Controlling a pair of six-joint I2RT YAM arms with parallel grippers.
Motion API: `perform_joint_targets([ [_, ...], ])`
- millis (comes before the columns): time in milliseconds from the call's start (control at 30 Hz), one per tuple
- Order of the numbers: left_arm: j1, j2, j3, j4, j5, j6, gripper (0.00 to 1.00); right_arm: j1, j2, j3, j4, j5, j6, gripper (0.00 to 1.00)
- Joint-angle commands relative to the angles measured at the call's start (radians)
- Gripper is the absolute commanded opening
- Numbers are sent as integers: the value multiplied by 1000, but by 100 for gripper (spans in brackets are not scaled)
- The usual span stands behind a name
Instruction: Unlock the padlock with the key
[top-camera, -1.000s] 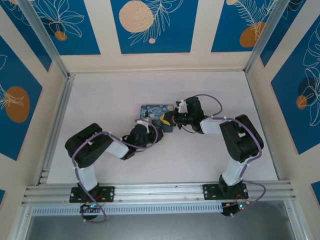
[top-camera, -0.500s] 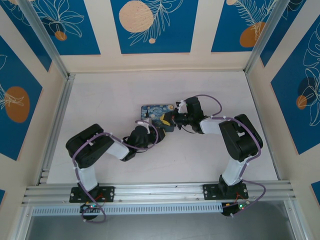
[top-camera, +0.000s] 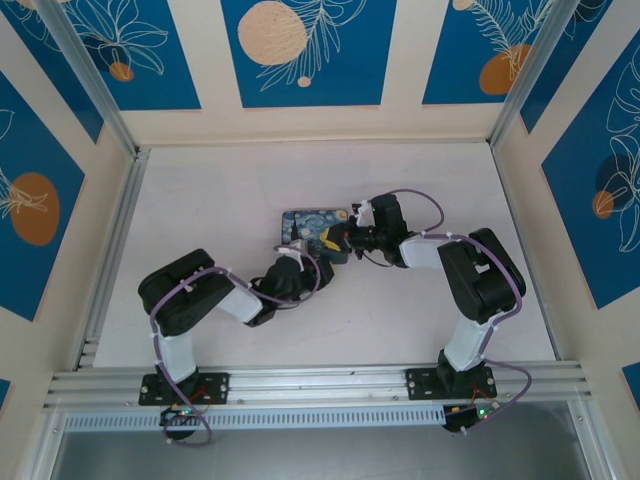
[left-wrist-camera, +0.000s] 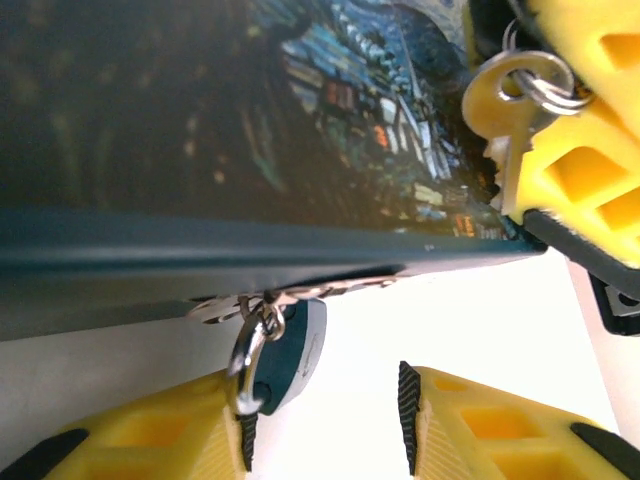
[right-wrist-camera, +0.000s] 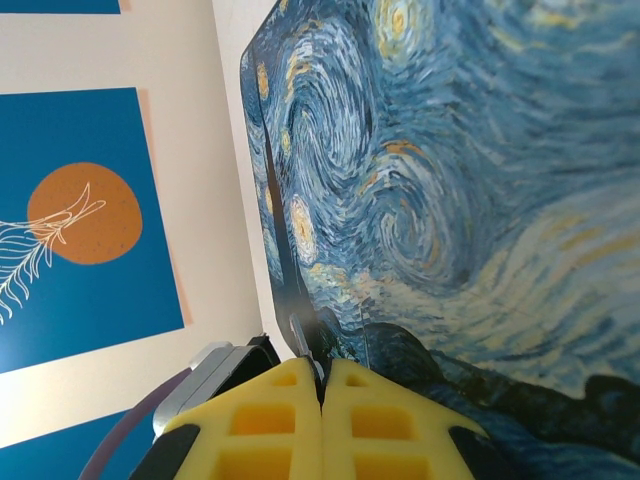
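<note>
Left tool (left-wrist-camera: 325, 415) has nudged to the right since a second ago, open with the padlock (left-wrist-camera: 288, 350) beside one finger under the tin (left-wrist-camera: 300, 130) edge; right tool (right-wrist-camera: 322, 385) stays pinched on the key (left-wrist-camera: 483, 112) nearby, so gripping the padlock likely comes next.

Worktop (top-camera: 220, 200): flat, pale off-white, matte, with most of its surface bare. An aluminium rail (top-camera: 320, 378) borders its near edge and another rail (top-camera: 112, 250) runs along its left side. Patterned panels wall in the far, left and right sides.

One thing lies flat on it, near the centre: a rectangular tin (top-camera: 303, 224) with a Starry Night print, lid up, long side roughly left-right. In the left wrist view the tin's (left-wrist-camera: 200, 130) dark edge sits above the white worktop (left-wrist-camera: 450, 310). A small padlock (left-wrist-camera: 292, 350) hangs at that edge; whether it touches the worktop is unclear.
</note>
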Motion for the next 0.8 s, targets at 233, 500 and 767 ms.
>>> perform_joint_targets([
  [233, -14, 49, 5, 24, -146, -99, 41, -10, 16, -19, 9, -22, -2, 0],
  [500, -14, 66, -4, 33, -179, -130, 32, -14, 15, -20, 13, -26, -1, 0],
  [767, -14, 61, 1, 12, -216, -142, 18, -14, 17, -25, 17, -27, -1, 0],
])
